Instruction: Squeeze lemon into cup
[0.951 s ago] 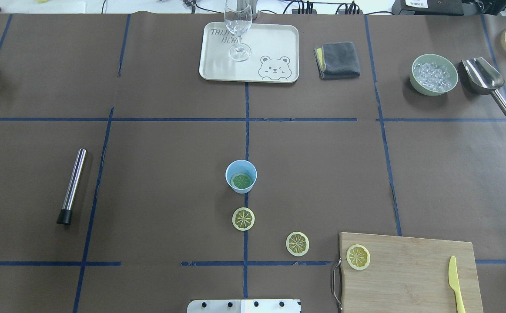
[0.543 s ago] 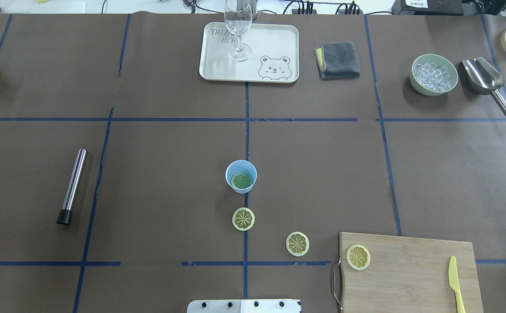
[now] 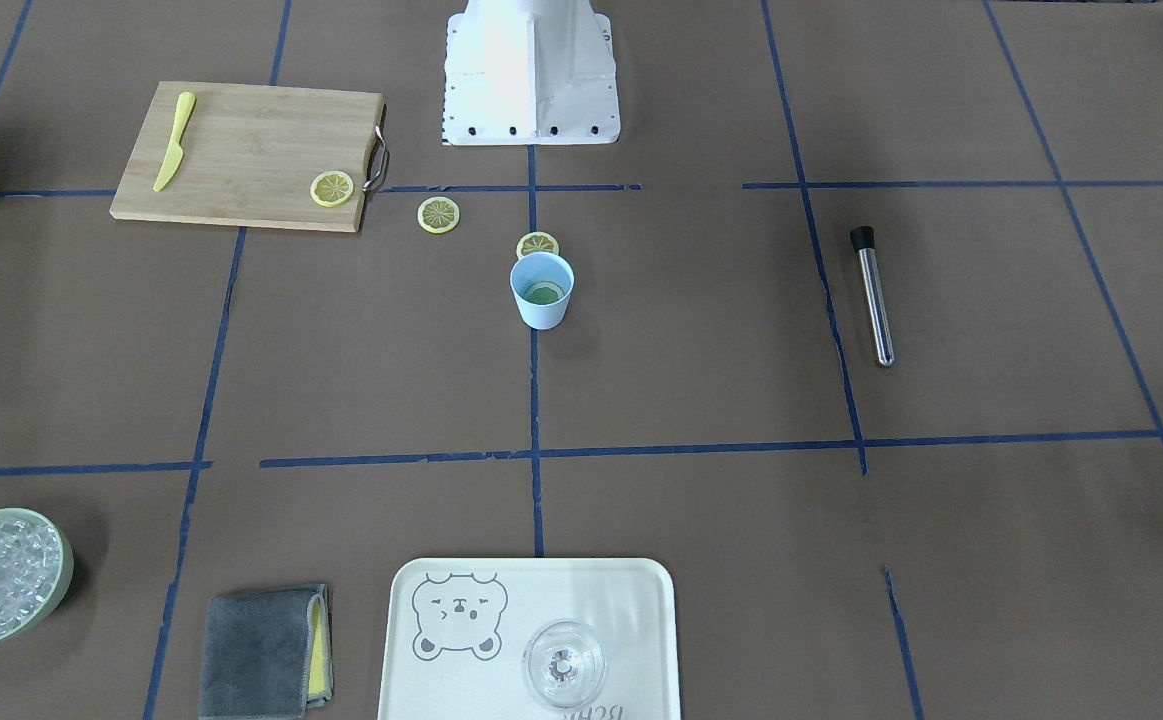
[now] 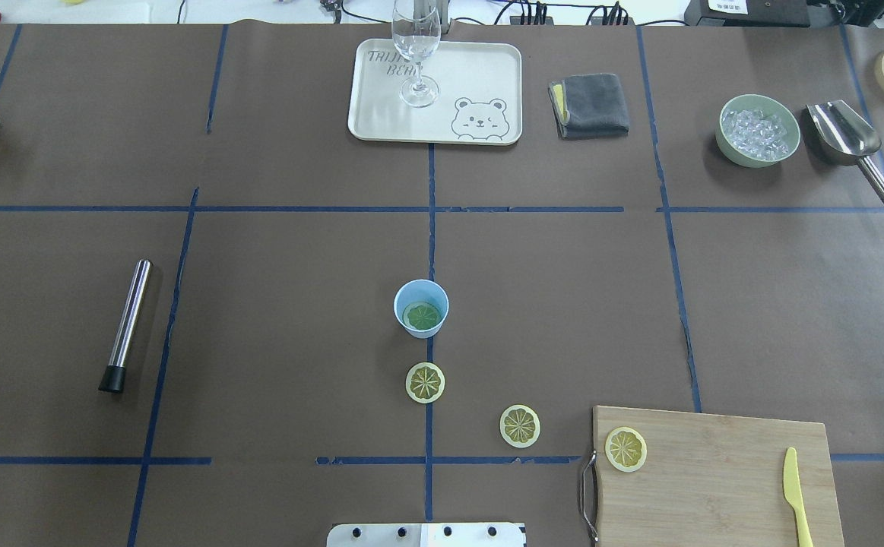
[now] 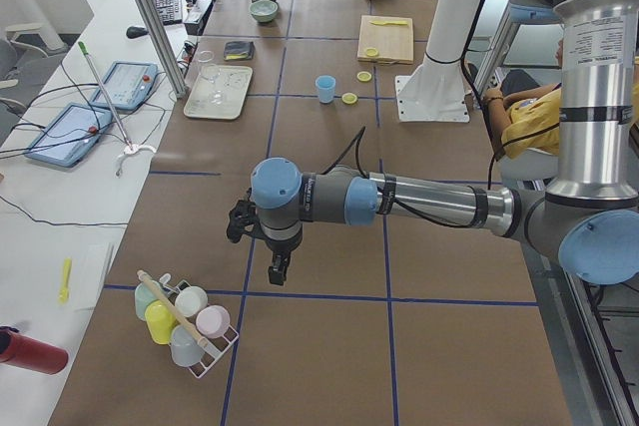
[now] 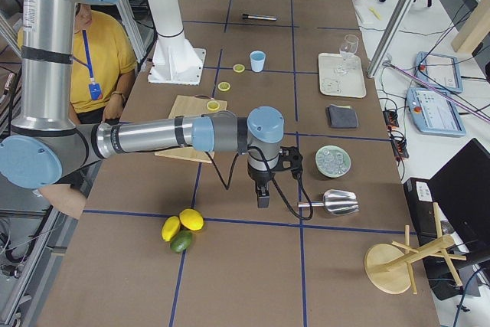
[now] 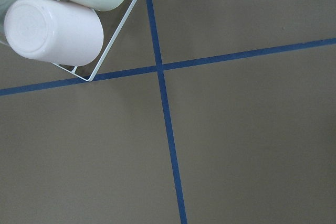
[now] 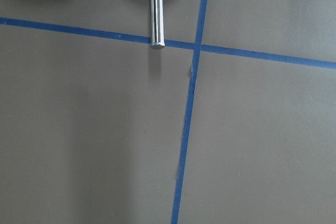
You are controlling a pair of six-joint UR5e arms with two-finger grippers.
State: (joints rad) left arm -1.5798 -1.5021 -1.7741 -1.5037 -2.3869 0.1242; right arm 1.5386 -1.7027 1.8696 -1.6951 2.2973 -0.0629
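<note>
The light-blue cup (image 4: 421, 308) stands upright at the table's middle with one lemon slice (image 4: 421, 316) lying inside it. Two more slices lie on the table, one (image 4: 425, 381) just in front of the cup and one (image 4: 520, 425) further right. Another slice (image 4: 625, 448) lies on the cutting board's left end. My left gripper (image 5: 278, 271) hangs far off at the table's left end, near a cup rack; I cannot tell whether it is open. My right gripper (image 6: 262, 201) hangs at the right end, near the scoop's handle; I cannot tell its state either.
A wooden cutting board (image 4: 715, 486) with a yellow knife (image 4: 795, 494) is at the front right. A steel muddler (image 4: 126, 325) lies left. At the back are a tray (image 4: 480, 68) with a glass (image 4: 416, 53), a grey cloth (image 4: 590, 105), an ice bowl (image 4: 758, 129) and a scoop (image 4: 848, 140).
</note>
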